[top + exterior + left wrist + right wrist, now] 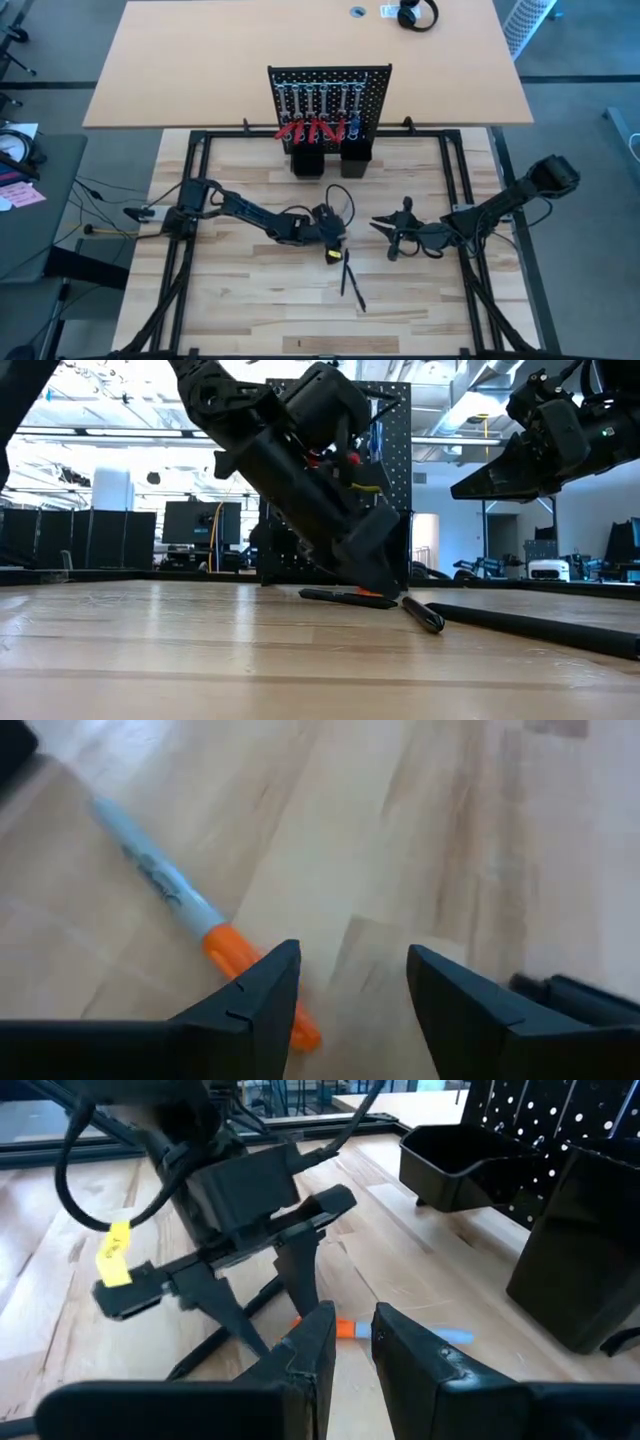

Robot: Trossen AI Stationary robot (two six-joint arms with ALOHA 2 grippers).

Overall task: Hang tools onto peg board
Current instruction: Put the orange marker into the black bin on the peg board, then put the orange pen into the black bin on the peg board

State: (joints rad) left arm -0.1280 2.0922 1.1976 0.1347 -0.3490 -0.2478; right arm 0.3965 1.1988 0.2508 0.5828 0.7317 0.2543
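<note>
Jaws apart, the left gripper (345,990) hangs low over the table (240,300) centre — empty. The orange-capped marker (190,915) lies flat beside one finger, outside the gap, its long axis running obliquely away. The right gripper (385,225) waits further right, slightly parted. The peg board (330,95) stands far.

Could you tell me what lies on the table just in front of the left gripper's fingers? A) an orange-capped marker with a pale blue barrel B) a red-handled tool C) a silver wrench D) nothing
A: the left wrist view shows the orange-capped marker lying flat on the table, its cap by one finger of the open left gripper.
</note>
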